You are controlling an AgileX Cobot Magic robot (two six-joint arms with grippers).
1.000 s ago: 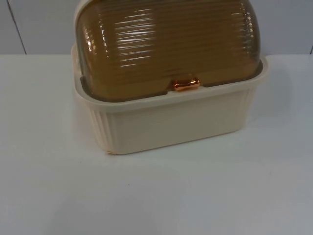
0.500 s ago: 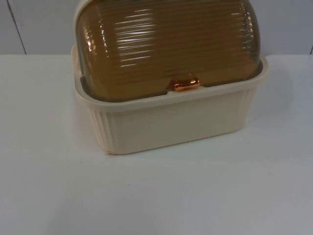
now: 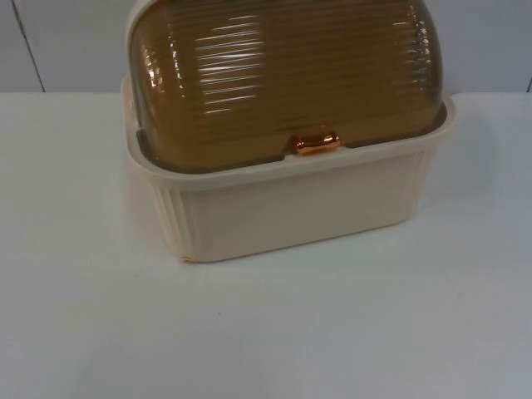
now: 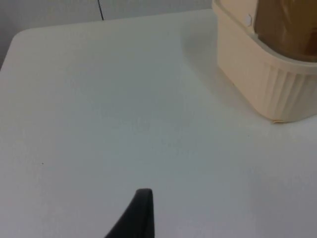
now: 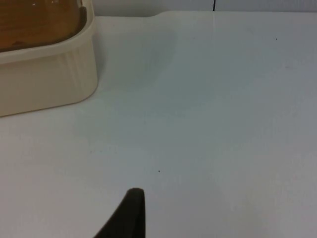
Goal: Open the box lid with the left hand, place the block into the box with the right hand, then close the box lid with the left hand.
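Nearest me, bare white table (image 3: 266, 332). Beyond it the cream box (image 3: 291, 208), its amber lid (image 3: 283, 75) shut, copper handle (image 3: 317, 143) at the lid's front edge. My left gripper (image 4: 141, 208) waits beside the box — whether it's parted or closed I cannot tell, and likewise the right gripper (image 5: 130, 210). I'd reach for that handle squarely and lift — I can't spot the block.

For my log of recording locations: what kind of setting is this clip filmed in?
Probably a lab or test bench, not a home: a bare white table top ending at a grey partition wall, with a single cream box, amber lid shut.

Cream ribbed box (image 3: 291, 208); amber ribbed lid (image 3: 283, 75); copper handle (image 3: 317, 143); white table (image 3: 266, 332)
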